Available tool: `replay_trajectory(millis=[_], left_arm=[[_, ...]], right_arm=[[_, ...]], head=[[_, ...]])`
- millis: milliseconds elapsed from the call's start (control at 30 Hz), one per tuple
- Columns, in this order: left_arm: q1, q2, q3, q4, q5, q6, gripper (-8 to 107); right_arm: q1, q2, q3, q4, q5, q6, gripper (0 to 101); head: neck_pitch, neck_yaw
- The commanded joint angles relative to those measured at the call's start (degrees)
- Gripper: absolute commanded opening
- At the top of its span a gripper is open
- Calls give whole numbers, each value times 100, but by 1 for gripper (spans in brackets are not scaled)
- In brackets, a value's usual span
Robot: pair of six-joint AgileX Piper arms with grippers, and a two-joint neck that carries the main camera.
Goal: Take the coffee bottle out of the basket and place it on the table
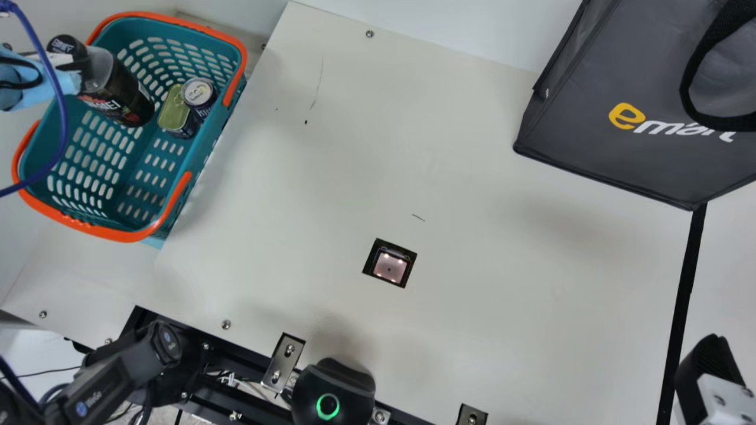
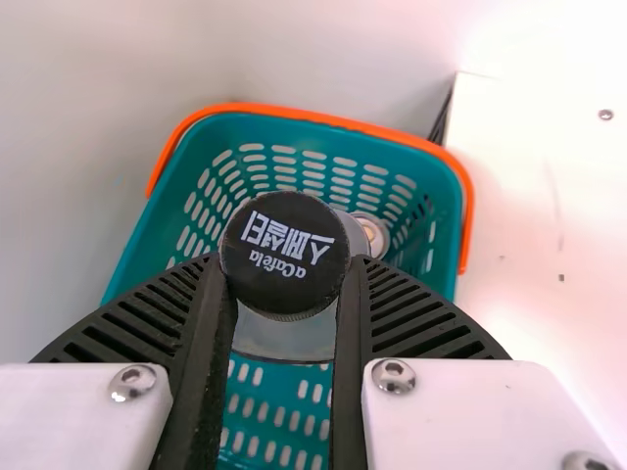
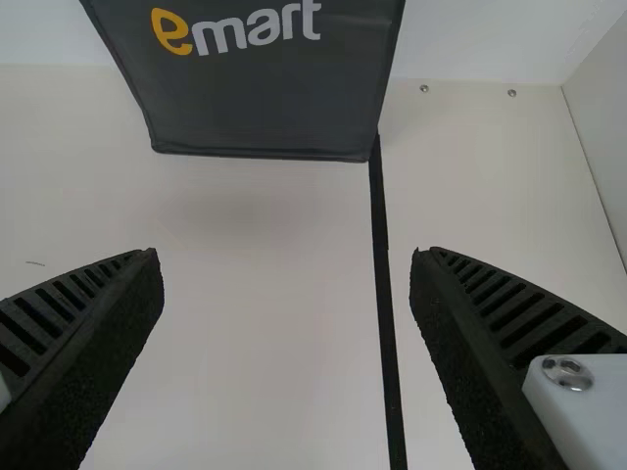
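Left hand (image 2: 288, 258) gripping it, the bottle (image 1: 123, 91) could be tipped by the basket's (image 1: 202, 147) right edge if carried low.

Teal basket (image 1: 125, 236) with rows of oval slots, edged in bright orange. Dark coffee bottle (image 1: 121, 97), red and white print, black cap (image 2: 284, 250) with white lettering. Yellow-green lid on one tin (image 1: 175, 111); silver top on a dark can (image 1: 198, 93). Cream table (image 1: 472, 177), fine dark scratches. Charcoal bag (image 1: 585, 94), yellow and white lettering. Deep-blue cable (image 1: 64, 118).
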Motion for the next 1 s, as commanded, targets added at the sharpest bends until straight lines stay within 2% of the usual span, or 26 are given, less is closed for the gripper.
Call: replay_trajectory(millis=[0, 567, 967], left_arm=[[-57, -70, -18, 28, 22, -79, 10], [-1074, -743, -136, 471, 317, -996, 10], [-2148, -1310, 170, 1059, 408, -1900, 10]], right_arm=[[0, 0, 0, 0, 0, 0, 91], [0, 0, 0, 0, 0, 0, 91], [0, 0, 0, 0, 0, 0, 91]], head=[[-148, 14], [-148, 14], [-148, 14]])
